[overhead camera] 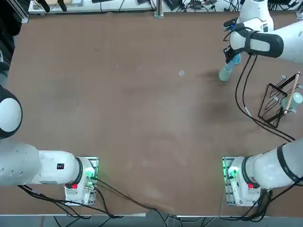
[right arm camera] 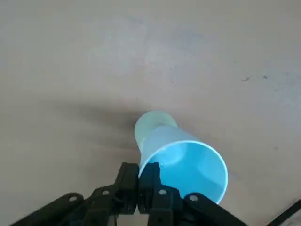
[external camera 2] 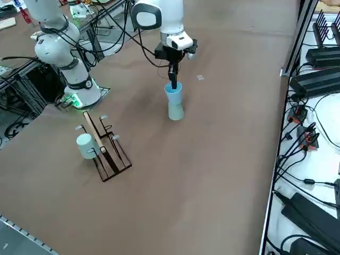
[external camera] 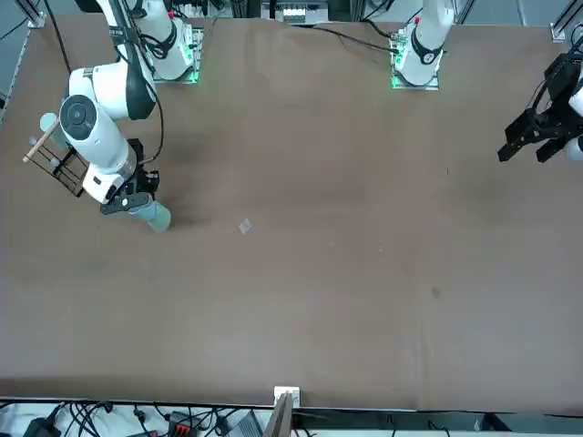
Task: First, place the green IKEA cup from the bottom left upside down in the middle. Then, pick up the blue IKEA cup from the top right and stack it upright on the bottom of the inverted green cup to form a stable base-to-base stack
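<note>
Apparently, most of the task has been carried out. In the top view, the green IKEA cup and the blue IKEA cup are seen together toward the far right part of the table (not quite the middle that was asked for), with the right gripper at the blue one; another pale cup is held in a wire rack nearer the right edge. In the front view, the same pair is shown just below the gripper, the green cup being partly hidden by the blue. From the right side view, the green cup is seen mouth down on the table, and the blue cup is seen upright directly above it, so the base-to-base arrangement can be judged as reached or very nearly so. In the right wrist view, the fingers are brought together on the blue cup's rim, its thin wall being pinched between them; whether the weight is fully borne by the green base cannot be told. What is left, it is judged, is for the stack to be steadied, the rim released and the arm drawn clear.
</note>
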